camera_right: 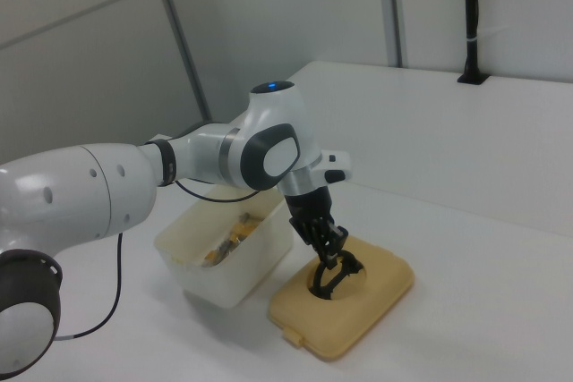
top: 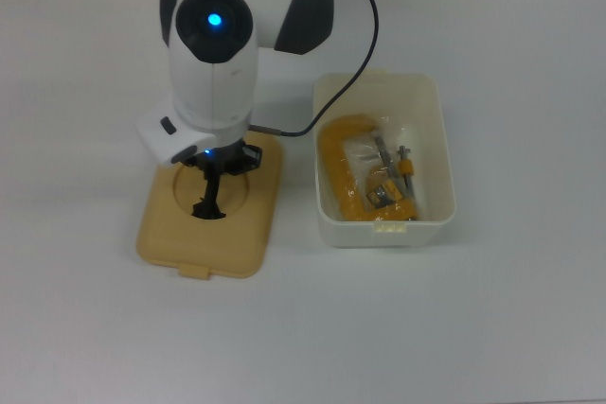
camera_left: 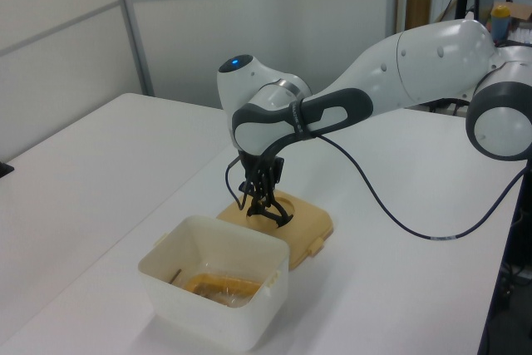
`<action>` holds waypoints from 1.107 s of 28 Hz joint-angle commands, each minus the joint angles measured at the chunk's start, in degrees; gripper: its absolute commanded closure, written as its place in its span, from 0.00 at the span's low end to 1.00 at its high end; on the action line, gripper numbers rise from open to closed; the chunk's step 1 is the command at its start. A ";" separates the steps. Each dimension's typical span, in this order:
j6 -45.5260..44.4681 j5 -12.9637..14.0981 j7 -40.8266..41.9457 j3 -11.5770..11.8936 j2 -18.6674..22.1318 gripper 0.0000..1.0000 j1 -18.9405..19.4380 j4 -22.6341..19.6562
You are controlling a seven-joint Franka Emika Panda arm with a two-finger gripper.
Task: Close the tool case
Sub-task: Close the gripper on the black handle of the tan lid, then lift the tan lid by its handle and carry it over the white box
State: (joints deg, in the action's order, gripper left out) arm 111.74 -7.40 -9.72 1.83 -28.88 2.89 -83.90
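Top view: smooth tan lid [top: 204, 224], rounded corners, lies flat on the table [top: 492, 309] at 9 o'clock of the open white plastic tub [top: 431, 130], which holds 1 yellow clamp [top: 346, 177]. Left view: gripper [camera_left: 264, 209] fingers clamped together on the lid's black handle [camera_left: 272, 214] in its round recess. Right view: lid sits at 4 o'clock of the tub.

Open white tub [top: 436, 149] on the table, its tan lid [top: 166, 234] flat alongside, apart

In the top view, lid [top: 204, 226] lies left of tub [top: 383, 163].
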 commanded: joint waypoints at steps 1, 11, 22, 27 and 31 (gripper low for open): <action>-4.94 0.54 4.35 1.68 3.21 1.00 0.02 1.11; -14.97 3.79 7.70 3.79 7.96 1.00 -0.07 5.15; -17.96 5.20 4.80 2.74 8.49 1.00 0.63 8.84; -17.87 5.20 3.04 -0.60 9.90 1.00 0.54 9.02; -17.87 5.20 0.75 -2.88 10.25 1.00 0.54 9.99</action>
State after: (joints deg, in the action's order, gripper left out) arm 95.44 -2.79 -6.06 1.15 -19.96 3.30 -74.90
